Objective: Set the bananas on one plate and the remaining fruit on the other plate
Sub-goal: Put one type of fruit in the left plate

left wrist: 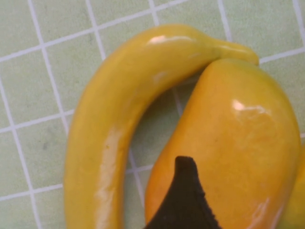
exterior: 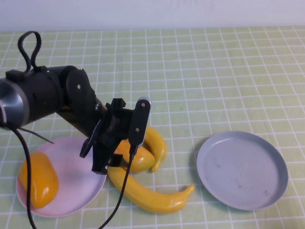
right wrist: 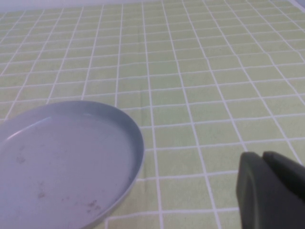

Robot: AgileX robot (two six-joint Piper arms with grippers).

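The left gripper [exterior: 110, 151], its opening not discernible, is held directly over the plump orange mango [exterior: 136, 155] at lower centre; the right gripper [right wrist: 271, 191] appears closed.

Place: staged robot test bench
Evidence: worktop [exterior: 228, 71] under a green checked cloth, plain white wall [exterior: 152, 12] behind it
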